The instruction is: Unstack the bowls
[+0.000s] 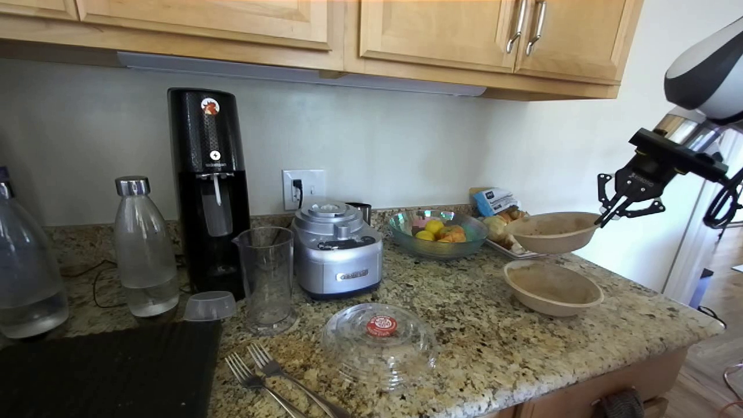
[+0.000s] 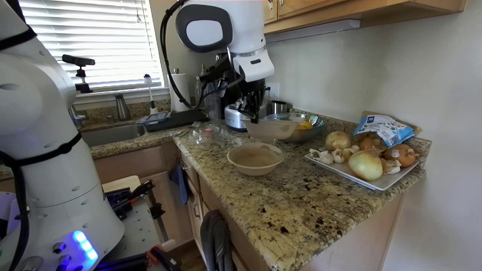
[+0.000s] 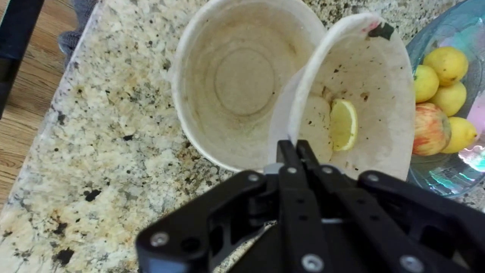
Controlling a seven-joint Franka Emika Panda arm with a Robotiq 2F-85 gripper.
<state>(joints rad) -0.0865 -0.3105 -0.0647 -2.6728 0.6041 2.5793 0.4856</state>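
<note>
Two beige bowls are apart, one above the other. The lower bowl [image 1: 554, 293] stands upright on the counter; it also shows in an exterior view [image 2: 256, 162] and in the wrist view [image 3: 242, 79]. The upper bowl [image 1: 551, 237] hangs in the air above it, offset toward the fruit bowl; it also shows in an exterior view [image 2: 269, 130]. In the wrist view the upper bowl [image 3: 386, 76] looks tilted, with a lemon wedge [image 3: 344, 125] and dark specks inside. My gripper [image 3: 294, 146] is shut on its rim, one finger inside and one outside; it shows in both exterior views [image 1: 601, 222] [image 2: 254, 118].
A glass bowl of fruit [image 1: 432, 249] stands close to the held bowl. A white tray [image 2: 344, 171] with onions and garlic is near the wall. A clear dish with a red label [image 1: 380, 348], forks [image 1: 273, 371] and a food processor [image 1: 339, 261] are farther along the counter.
</note>
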